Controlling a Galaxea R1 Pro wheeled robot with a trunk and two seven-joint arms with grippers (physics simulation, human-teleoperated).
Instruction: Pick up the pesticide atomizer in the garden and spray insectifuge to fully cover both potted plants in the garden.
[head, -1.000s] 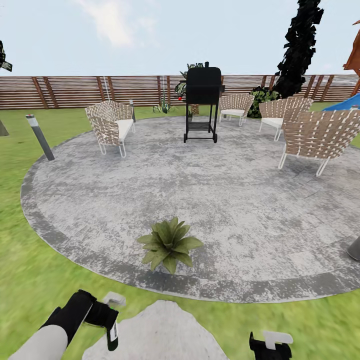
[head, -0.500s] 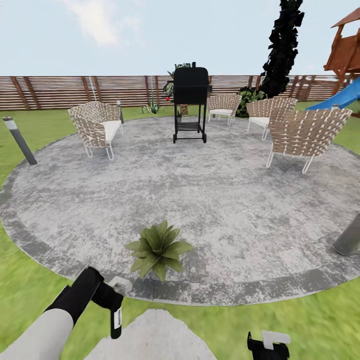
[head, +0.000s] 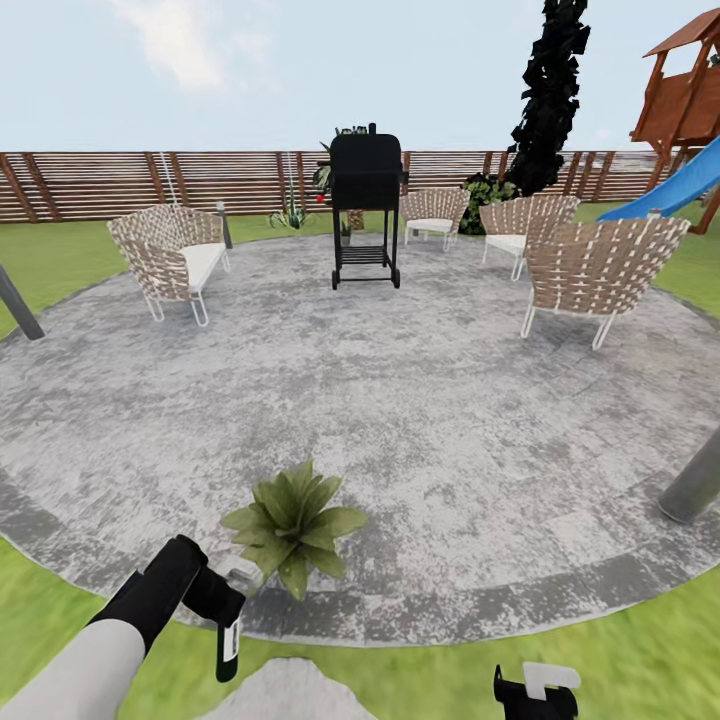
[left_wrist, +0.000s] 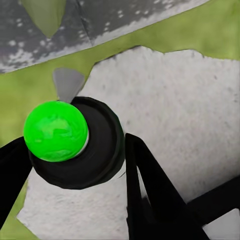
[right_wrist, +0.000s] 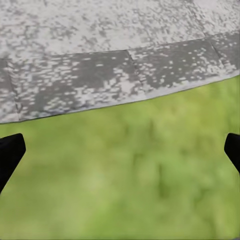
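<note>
Near left, the left pincer is clamped on the atomizer, hanging just short of the plant; it looks light, stiff and slick, best gripped mid-body; right pincer apart.

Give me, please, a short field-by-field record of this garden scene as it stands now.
setting: round grey paving in lawn, slat fence behind
left gripper: shut on the pesticide atomizer, bottle hanging down
right gripper: open, over grass
potted plant: on the paving's near edge, just ahead of the atomizer
furniture: black grill, woven chairs
far right: blue slide
</note>
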